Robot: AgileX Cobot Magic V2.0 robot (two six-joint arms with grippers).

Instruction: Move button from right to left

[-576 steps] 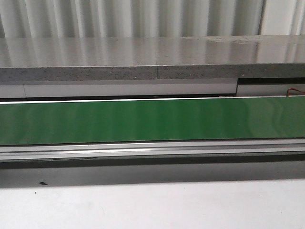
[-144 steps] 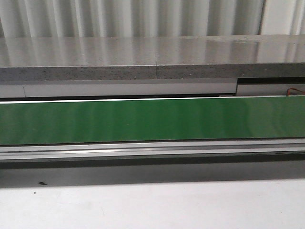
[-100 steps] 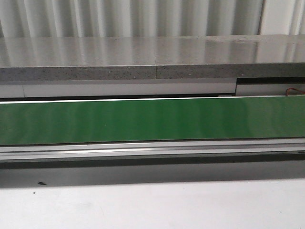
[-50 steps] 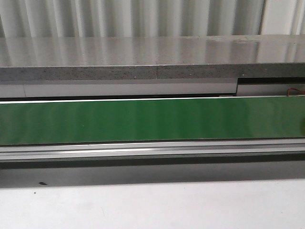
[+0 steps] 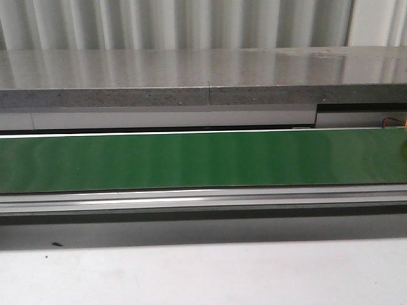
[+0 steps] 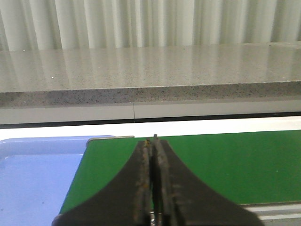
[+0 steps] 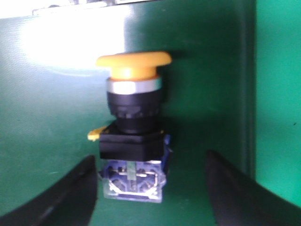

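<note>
The button rests on the green belt in the right wrist view, with its yellow-orange cap pointing away from the fingers and its blue-grey block nearest them. My right gripper is open, its dark fingers on either side of the block and not touching it. My left gripper is shut and empty, over the left end of the belt. In the front view neither gripper shows; only a faint yellowish sliver sits at the belt's far right edge.
A blue tray lies just past the belt's left end. Behind the belt runs a grey stone shelf with a corrugated wall behind it. A metal rail and a white table surface lie in front of the belt.
The front view is almost the same throughout. A faint yellowish sliver has come in at the belt's far right edge.
</note>
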